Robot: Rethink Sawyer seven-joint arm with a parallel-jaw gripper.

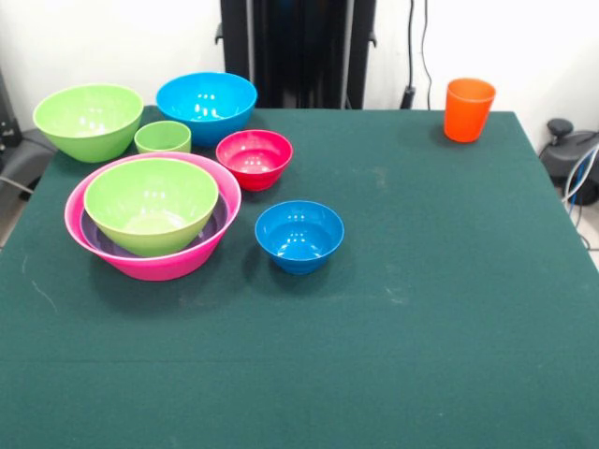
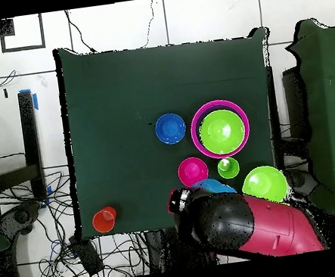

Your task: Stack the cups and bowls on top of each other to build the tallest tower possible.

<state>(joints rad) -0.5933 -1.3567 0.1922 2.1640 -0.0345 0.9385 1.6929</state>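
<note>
We cannot tell the state of the claw: the front view shows only the black pedestal (image 1: 298, 51), and overhead the red and black arm (image 2: 247, 226) covers its own tip. Nothing on the table appears to be held.

On the dark green cloth table (image 1: 421, 309), a glossy lime-green bowl (image 1: 151, 204) sits nested in a purple bowl (image 1: 94, 229) inside the huge pink bowl (image 1: 159, 267). In the front view:

- Small blue bowl (image 1: 299, 235): 3 o'clock of the stack.
- Small red bowl (image 1: 254, 158): 1 o'clock.
- Short lime-green tumbler (image 1: 163, 137): 12 o'clock.
- Second lime-green bowl (image 1: 88, 121): 11 o'clock.
- Large blue bowl (image 1: 206, 107): beyond the tumbler.
- Ribbed orange tumbler (image 1: 468, 109): well apart, far right corner.
</note>
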